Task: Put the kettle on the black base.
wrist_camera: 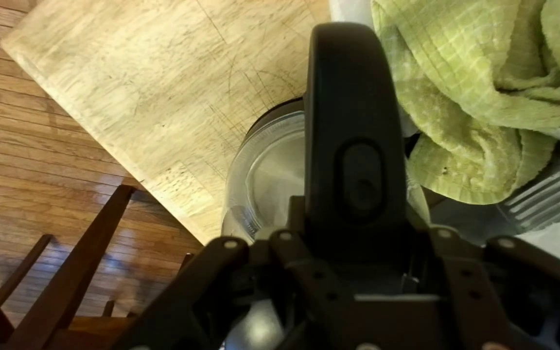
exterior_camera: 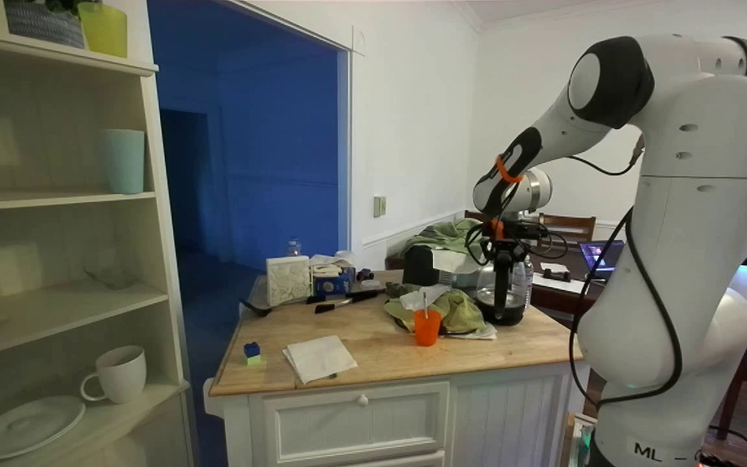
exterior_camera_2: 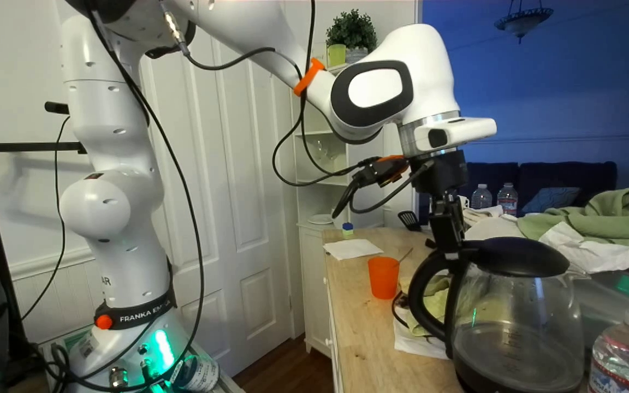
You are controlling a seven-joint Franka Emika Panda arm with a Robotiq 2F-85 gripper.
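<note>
In an exterior view, the upright clear glass kettle (exterior_camera: 504, 297) with a dark lower band is over the right part of the table (exterior_camera: 386, 353) with white sides and a pale wooden top; whether its underside touches the wood I cannot tell. The black two-fingered hand (exterior_camera: 503, 258) of the white jointed robot arm (exterior_camera: 704, 194) reaches down to it from above. Just left of the kettle lies a crumpled green cloth (exterior_camera: 461, 311), and just nearer stands an orange cup (exterior_camera: 426, 329). Well to the left, toward the near edge, are flat white paper sheets (exterior_camera: 320, 359) and a small blue-over-green block (exterior_camera: 252, 353).

In an exterior view, the fingers (exterior_camera_2: 446, 226) pinch the top of the looped black handle (exterior_camera_2: 417, 297) at the kettle's left; the rounded black lid (exterior_camera_2: 524, 256) is on. A clear plastic bottle (exterior_camera_2: 628, 355) with a white cap stands just to the right. The orange cup is farther and to the left, the paper sheets farther again.

In the wrist view, the handle is held between the fingers. The kettle is near the table's edge, past which show a brown plank floor (wrist_camera: 42, 170) and a dark wooden chair (wrist_camera: 80, 262); the green cloth lies to the right.
</note>
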